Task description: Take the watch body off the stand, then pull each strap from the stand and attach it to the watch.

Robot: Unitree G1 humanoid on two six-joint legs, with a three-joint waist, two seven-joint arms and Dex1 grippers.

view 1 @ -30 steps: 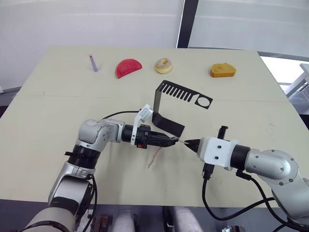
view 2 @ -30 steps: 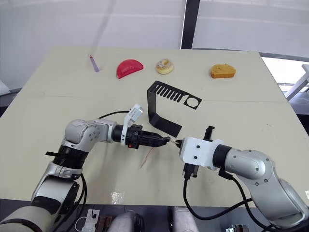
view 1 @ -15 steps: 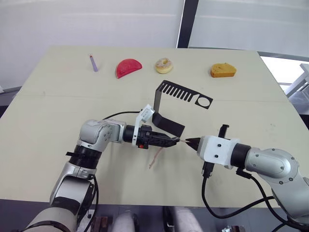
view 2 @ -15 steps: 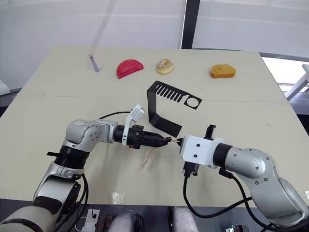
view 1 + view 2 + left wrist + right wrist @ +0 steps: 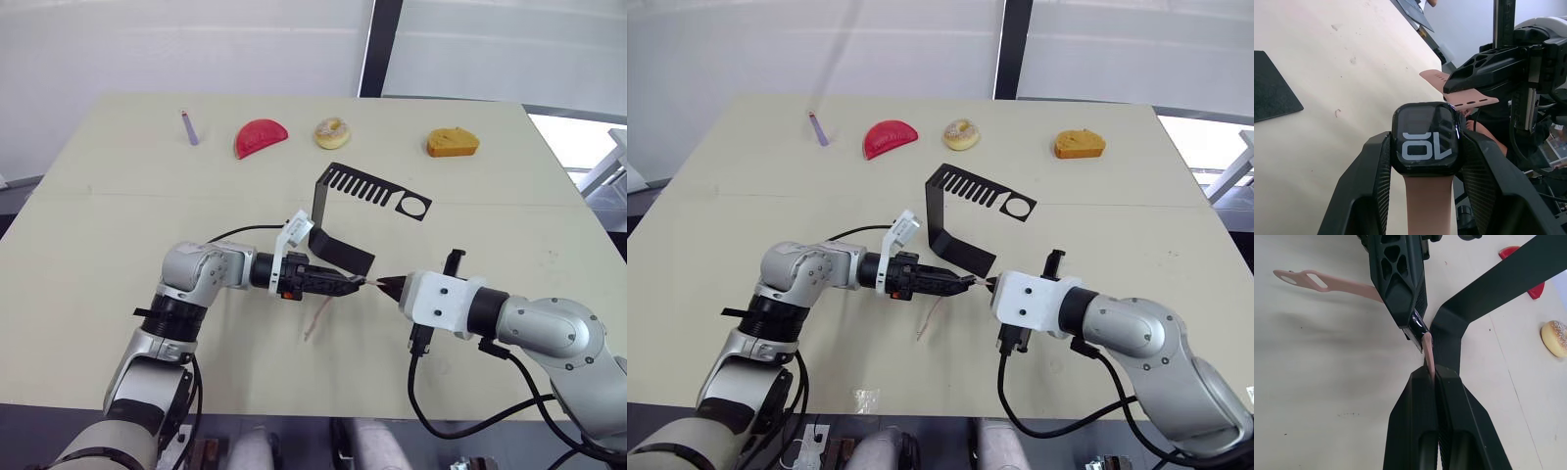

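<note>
Left gripper [image 5: 357,284]: fingers [image 5: 1369,181] clamped on the two sides of the watch body [image 5: 1425,138], held well above the surface [image 5: 88,245], tips aimed toward 3 o'clock.
Watch body: between the left fingers, screen lit with pale digits, just off the 5 o'clock corner of the stand's base.
First strap [image 5: 317,318]: fixed to the watch body's near end, hanging down toward 7 o'clock, loose end in the air.
Stand [image 5: 345,211]: upright at mid-surface, base reaching toward 5 o'clock, slotted arm and ring pointing to 3 o'clock, nothing hanging on it.
Second strap [image 5: 1428,352]: pinched near one end, holed end free; other end touching the far edge of the watch body.
Right gripper [image 5: 380,286]: fingers [image 5: 1415,416] closed flat on the second strap, tips facing the left gripper, almost meeting it.
Far edge, 10 to 1 o'clock: purple stick [image 5: 189,127], red half-round piece [image 5: 260,136], doughnut [image 5: 332,132], yellow-orange piece [image 5: 452,143].
</note>
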